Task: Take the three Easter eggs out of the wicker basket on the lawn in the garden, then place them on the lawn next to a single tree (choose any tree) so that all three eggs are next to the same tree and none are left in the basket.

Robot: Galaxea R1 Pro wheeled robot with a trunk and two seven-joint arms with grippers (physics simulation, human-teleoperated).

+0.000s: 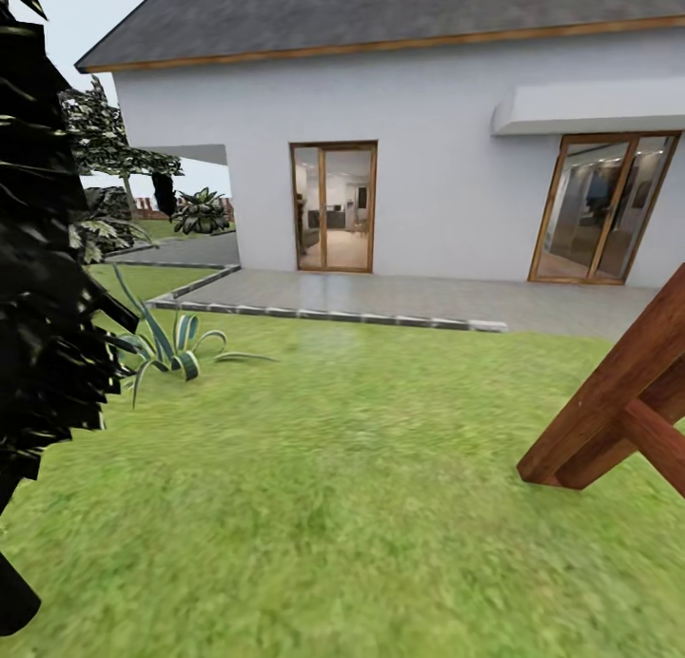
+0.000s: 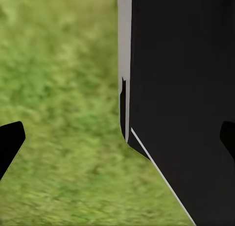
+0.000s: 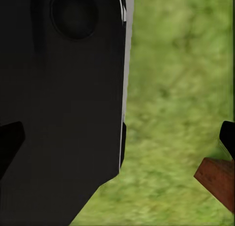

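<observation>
Head view: I look across the lawn [image 1: 362, 487] toward a white house [image 1: 428, 154] with a grey roof. A glass door [image 1: 333, 207] sits near the middle of the wall, a wider one [image 1: 604, 208] to the right. A paved patio [image 1: 409, 299] with a stone edge runs along the house. At the left edge a near-black cypress [image 1: 43, 259] rises, and beside it a spiky striped plant [image 1: 171, 346] grows from the grass. At the right a slanted wooden beam [image 1: 618, 392] stands on the lawn. No eggs or basket here — just grass.

Left wrist view: left gripper [image 2: 117, 140] hangs over grass, its dark fingertips [image 2: 11, 140] at the two edges, spread wide with nothing between them; the robot's black body [image 2: 181, 98] lies beyond.

Right wrist view: right gripper [image 3: 117, 140] likewise — fingertips [image 3: 10, 140] far apart, holding nothing, black body panel [image 3: 63, 103] behind, a corner of the wooden beam [image 3: 218, 179] beside one tip.
</observation>
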